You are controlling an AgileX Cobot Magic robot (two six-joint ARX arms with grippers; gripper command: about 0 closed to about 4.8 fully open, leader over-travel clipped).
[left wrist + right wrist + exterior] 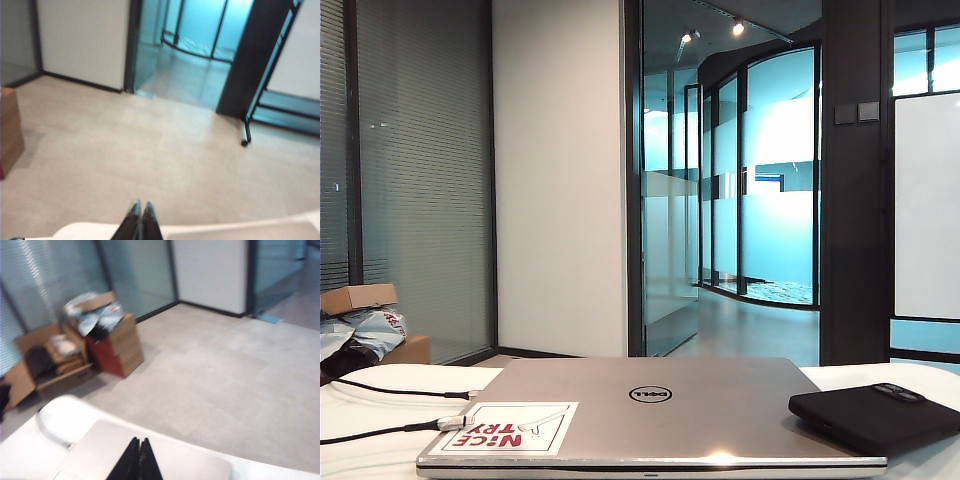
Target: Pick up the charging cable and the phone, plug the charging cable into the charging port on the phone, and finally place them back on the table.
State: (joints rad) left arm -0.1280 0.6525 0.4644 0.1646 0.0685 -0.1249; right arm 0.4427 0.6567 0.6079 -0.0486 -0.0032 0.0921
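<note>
Two readable marks: the Dell logo on the closed silver laptop (655, 415) lid, and an upside-down "NICE TRY" sticker (505, 428) at its near-left corner. Charging cable (380, 431) lies on the table (360, 455) to the left, silvery plug resting on the sticker; a second black cord (395, 390) runs behind it. Phone (875, 415) sits at the laptop's right edge. Left gripper (139, 209) shut, empty, held high above the table. Right gripper (138, 442) shut, empty, also held high. Cardboard boxes (70, 352) on the floor beyond.
</note>
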